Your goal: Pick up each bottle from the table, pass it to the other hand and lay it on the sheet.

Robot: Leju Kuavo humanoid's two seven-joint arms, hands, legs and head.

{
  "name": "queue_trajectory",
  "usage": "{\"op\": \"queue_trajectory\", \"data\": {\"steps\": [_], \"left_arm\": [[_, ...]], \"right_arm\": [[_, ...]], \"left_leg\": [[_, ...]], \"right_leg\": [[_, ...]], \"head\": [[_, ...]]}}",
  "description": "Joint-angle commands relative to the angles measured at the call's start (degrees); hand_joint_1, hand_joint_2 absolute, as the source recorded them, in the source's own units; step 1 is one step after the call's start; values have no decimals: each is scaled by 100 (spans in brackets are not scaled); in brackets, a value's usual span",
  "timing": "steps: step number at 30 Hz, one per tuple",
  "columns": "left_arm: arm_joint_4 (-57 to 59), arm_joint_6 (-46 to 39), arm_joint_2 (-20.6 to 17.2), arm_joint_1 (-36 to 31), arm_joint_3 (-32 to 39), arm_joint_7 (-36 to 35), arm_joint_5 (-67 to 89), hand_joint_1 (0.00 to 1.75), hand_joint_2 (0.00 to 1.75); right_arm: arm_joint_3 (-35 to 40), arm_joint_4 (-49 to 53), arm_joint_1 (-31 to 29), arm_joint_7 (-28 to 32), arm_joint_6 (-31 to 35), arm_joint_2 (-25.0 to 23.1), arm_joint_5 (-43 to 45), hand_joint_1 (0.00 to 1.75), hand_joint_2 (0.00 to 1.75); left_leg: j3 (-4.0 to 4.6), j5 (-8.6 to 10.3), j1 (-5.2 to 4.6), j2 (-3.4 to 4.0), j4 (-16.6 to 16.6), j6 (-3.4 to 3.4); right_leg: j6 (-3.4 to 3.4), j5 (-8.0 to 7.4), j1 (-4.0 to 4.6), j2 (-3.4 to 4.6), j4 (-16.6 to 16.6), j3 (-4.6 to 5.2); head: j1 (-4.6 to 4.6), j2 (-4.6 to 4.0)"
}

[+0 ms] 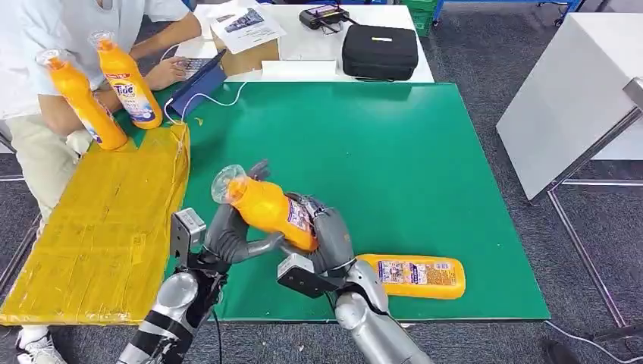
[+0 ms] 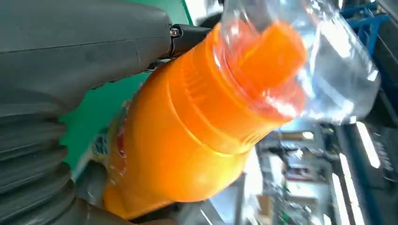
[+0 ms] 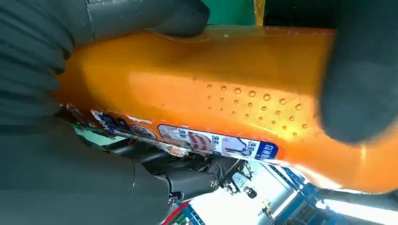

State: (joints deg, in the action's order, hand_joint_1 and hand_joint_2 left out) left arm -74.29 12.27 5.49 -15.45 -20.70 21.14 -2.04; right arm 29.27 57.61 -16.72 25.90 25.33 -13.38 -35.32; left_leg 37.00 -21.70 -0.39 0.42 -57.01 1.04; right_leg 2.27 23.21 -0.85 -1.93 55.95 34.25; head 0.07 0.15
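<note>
The green-covered worktop carries a yellow taped sheet along its left edge. At the sheet's far edge stand two orange detergent bottles; another orange bottle lies near the front edge. Above the front edge, the left hand and right hand both clasp a tilted orange plastic bottle with clear cap.

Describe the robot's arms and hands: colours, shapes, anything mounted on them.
Silver metallic forearms. Each wrist carries a boxy grey camera module, seen in the head view. Left hand and right hand are dark grey, with thick grey thumbs and darker fingers. A grey ribbed cover sits behind the left hand.
</note>
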Motion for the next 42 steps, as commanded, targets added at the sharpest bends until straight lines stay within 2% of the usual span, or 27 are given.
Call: {"op": "queue_trajectory", "data": {"steps": [1,2,4,31,34,37,38,39,40,41,42], "left_arm": [[266,219,-140,-163,-439,20,-103,168,175],[268,175,-126,-154,-448,21,-79,175,175],[300,166,-119,-154,-472,21,-77,175,175],[414,-100,-86,-187,-496,32,37,175,175],[404,-296,-66,-183,-471,38,152,175,175],[380,-389,-61,-184,-406,40,195,175,175],[358,-451,-67,-183,-390,51,243,175,175],[342,-495,-71,-183,-379,58,275,175,175],[302,-648,-80,-185,-349,85,385,175,175],[246,-810,-91,-193,-291,96,479,175,175],[193,-929,-114,-200,-238,110,548,175,175]], "right_arm": [[181,-827,-333,60,8,15,48,169,175],[186,-823,-328,69,12,15,47,171,175],[207,-795,-318,80,8,20,43,168,175],[224,-651,-282,68,38,31,86,173,175],[235,-496,-236,62,46,56,90,164,175],[228,-316,-185,21,53,94,94,164,175],[216,-268,-168,15,63,104,101,159,175],[209,-238,-160,16,64,111,108,140,175],[181,-157,-128,33,110,116,124,66,175],[156,-30,-78,48,139,130,146,9,175],[130,76,-39,61,177,140,165,0,175]], "left_leg": [[-28,-12,8,-3,1,-9],[-41,-20,13,-4,-2,-12],[-15,-6,4,-3,2,-6],[-30,-16,10,-4,-2,-10],[-22,-11,7,-7,-1,-8],[-19,-10,5,-6,0,-7],[-11,-6,4,-4,0,-5],[-26,-14,8,-5,-2,-10],[-15,-8,6,-7,0,-7],[-12,-7,5,-6,-1,-6],[-24,-15,9,-7,-4,-10]], "right_leg": [[-8,10,6,13,-8,-33],[-12,17,10,17,-8,-48],[-5,5,3,8,-6,-18],[-10,14,7,14,-6,-36],[-8,11,5,8,-5,-27],[-7,10,3,8,-4,-23],[-5,6,3,7,-3,-14],[-9,13,6,12,-3,-30],[-7,8,4,6,-4,-20],[-6,7,4,5,-3,-16],[-9,14,6,10,-3,-30]], "head": [[4,0],[0,0],[2,0],[0,0],[0,0],[2,0],[2,0],[0,0],[2,0],[0,0],[2,0]]}}
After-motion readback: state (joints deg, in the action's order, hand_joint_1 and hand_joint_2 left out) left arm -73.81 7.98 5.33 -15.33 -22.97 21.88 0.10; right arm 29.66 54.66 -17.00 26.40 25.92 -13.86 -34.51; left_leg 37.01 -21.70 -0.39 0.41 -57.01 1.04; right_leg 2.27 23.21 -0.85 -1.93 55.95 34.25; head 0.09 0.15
